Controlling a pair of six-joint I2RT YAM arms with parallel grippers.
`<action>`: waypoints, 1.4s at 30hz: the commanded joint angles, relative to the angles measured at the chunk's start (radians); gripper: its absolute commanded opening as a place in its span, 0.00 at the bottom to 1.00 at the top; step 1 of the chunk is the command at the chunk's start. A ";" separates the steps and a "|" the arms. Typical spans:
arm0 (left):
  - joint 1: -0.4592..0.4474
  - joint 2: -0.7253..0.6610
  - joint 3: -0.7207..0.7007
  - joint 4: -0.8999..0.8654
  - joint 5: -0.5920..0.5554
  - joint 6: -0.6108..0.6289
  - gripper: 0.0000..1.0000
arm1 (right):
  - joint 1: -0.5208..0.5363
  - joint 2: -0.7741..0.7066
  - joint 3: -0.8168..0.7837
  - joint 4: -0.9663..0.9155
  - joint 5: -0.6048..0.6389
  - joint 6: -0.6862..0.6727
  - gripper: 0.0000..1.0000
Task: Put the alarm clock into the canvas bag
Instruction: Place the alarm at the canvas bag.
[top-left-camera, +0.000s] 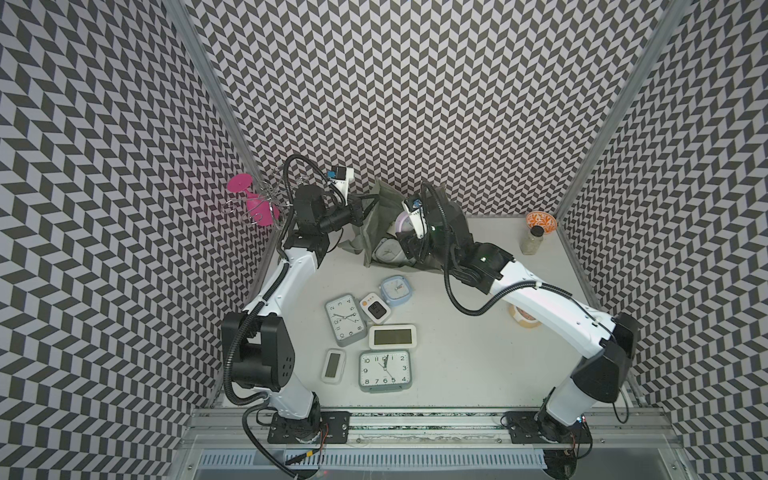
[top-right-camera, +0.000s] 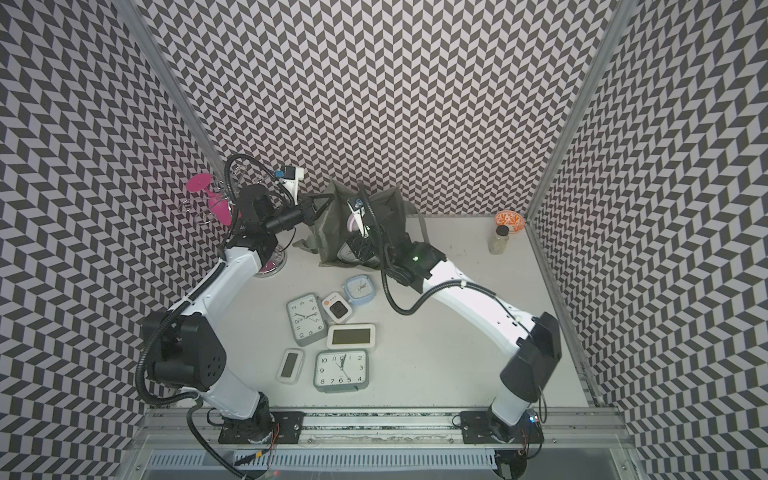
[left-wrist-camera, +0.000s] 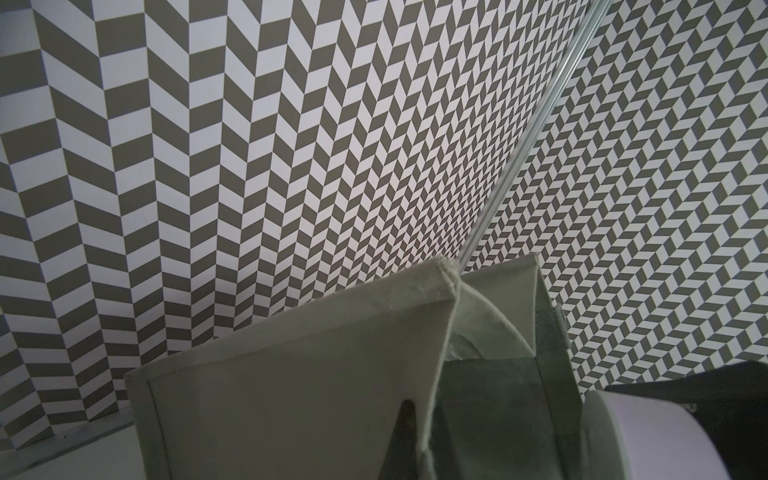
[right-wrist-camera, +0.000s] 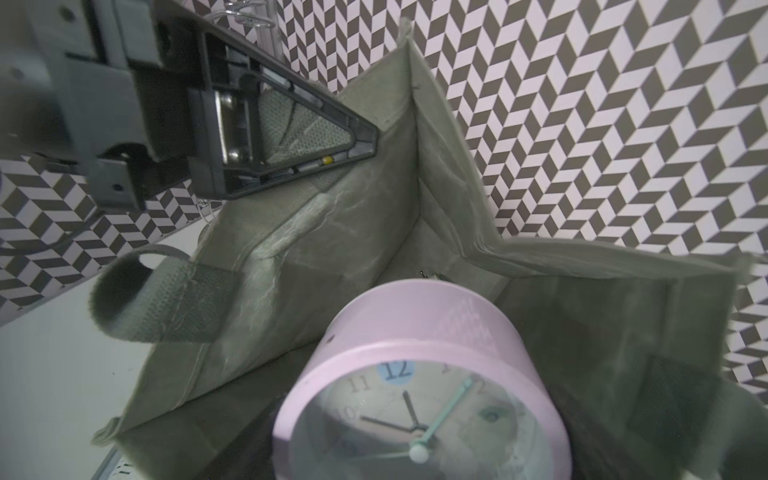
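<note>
Reaching into the open mouth of the bag (right-wrist-camera: 332, 249), the right claw (top-left-camera: 405, 243) is seen clasped around the pink clock (right-wrist-camera: 419, 332), which is held between its jaws, within the fabric walls. The bag's rim is pinched by the clenched left claw (right-wrist-camera: 371, 140), at the far side of the table (top-left-camera: 457, 353).

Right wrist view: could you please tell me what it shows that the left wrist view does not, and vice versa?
Only right wrist view: the dial of the round pink alarm clock and a curled loop handle. Only left wrist view: the metal corner post. Both: the grey-green canvas bag, the clock's pink casing, the chevron wall.
</note>
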 joint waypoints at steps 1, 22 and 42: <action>-0.006 -0.071 0.035 0.054 -0.009 0.011 0.00 | -0.015 0.067 0.066 0.074 -0.047 -0.109 0.75; 0.016 -0.101 0.012 0.081 -0.016 -0.006 0.00 | -0.135 0.552 0.449 -0.054 -0.108 -0.219 0.74; 0.018 -0.090 0.021 0.049 -0.041 0.003 0.00 | -0.102 0.511 0.450 -0.077 -0.113 -0.187 0.99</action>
